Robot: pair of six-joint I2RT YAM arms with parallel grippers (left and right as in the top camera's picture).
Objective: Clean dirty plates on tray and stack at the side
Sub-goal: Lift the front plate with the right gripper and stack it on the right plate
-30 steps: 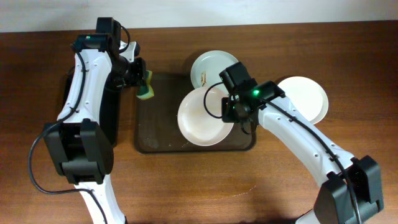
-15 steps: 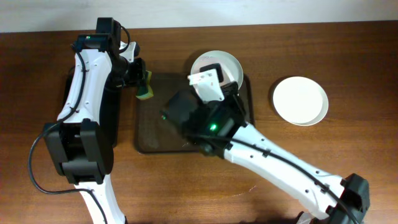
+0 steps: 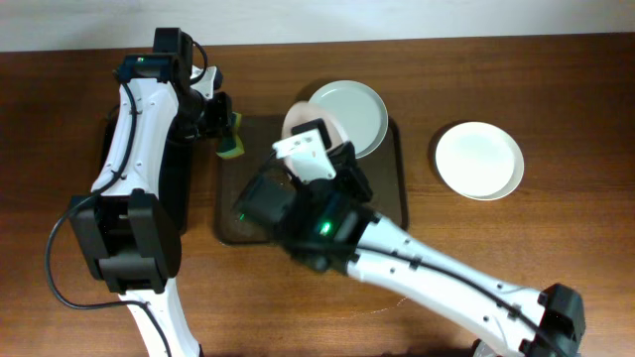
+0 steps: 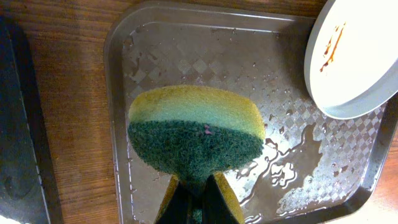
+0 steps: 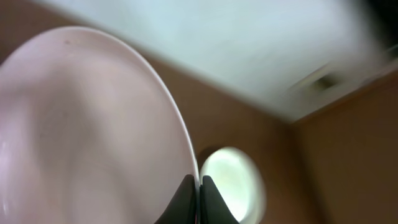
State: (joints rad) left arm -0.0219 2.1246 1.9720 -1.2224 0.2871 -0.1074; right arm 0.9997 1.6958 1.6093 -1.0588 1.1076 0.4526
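**Plate pinched by its rim above the tray; sponge gripped at the tray's left end**

The right gripper point(image 5: 199, 186) is closed on the rim of the held plate point(image 3: 306, 121). Its two fingers point(image 5: 184, 200) are pressed almost together, with only the plate's thin edge caught between them. The held plate is tilted steeply and is kept clear of the tray point(image 3: 389, 193), above its far part. In the right wrist view its face is seen as pale and faintly pink. That picture is blurred, so no smear can be made out on it.

The left gripper point(image 4: 194, 186) is clamped on a sponge point(image 4: 196, 130), yellow with a green scouring face. The fingers point(image 4: 179, 202) are set narrowly and pinch the sponge across its middle, while both ends bulge out on either side of them. The sponge is held over the tray's left end, near the far corner. Whether it touches the tray cannot be told. A film of water and scattered droplets are seen on the tray's textured surface.

The smeared plate point(image 4: 357, 53), marked with an orange-brown streak, lies at the far edge of the tray, its rim overlapping the tray's rim. The third plate point(image 3: 479, 160) rests on the table point(image 3: 556, 89) to the right of the tray, apart from it, and no mark is seen on it from overhead. A black tray point(image 4: 18, 137) lies on the table beside the tray's left edge, under the left arm.
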